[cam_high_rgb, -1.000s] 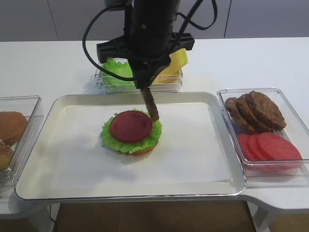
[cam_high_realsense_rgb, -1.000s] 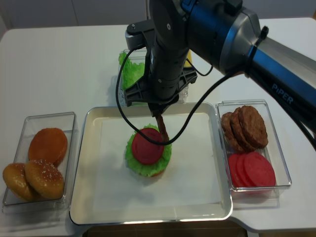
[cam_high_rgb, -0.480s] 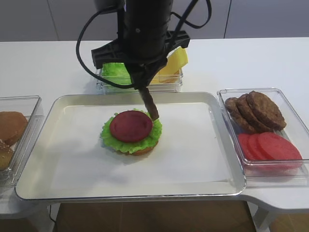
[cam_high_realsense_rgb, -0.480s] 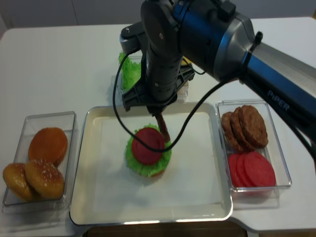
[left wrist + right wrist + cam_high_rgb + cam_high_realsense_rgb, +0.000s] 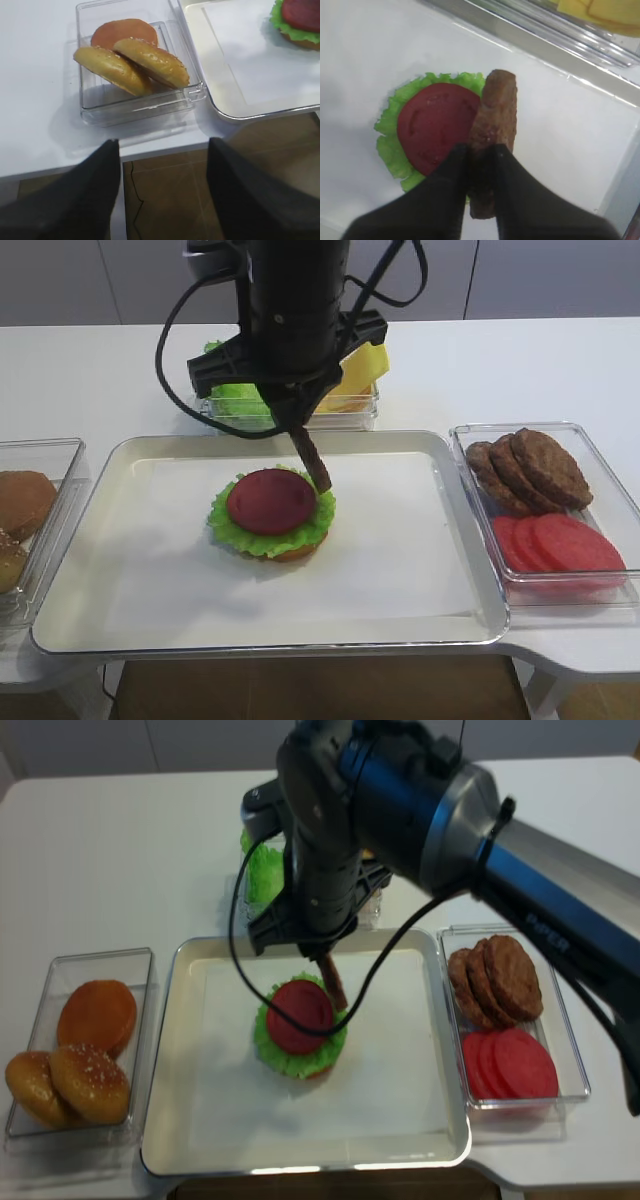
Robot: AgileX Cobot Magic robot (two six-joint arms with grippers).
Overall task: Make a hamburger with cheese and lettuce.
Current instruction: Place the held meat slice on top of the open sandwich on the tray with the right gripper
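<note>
The hamburger sits mid-tray as a bun base, frilly lettuce and a red tomato disc on top. My right gripper is shut on a brown patty, which hangs edge-on with its lower end at the stack's right rim. Cheese and spare lettuce lie in a clear box behind the tray, partly hidden by the arm. My left gripper is open and holds nothing, over the table's front edge near the buns.
The metal tray has white paper in it. On the left stands a clear box of buns. Another clear box on the right holds several patties and tomato slices.
The right arm has moved down a little with the patty still gripped. The patty's lower end stays by the stack's right rim.
</note>
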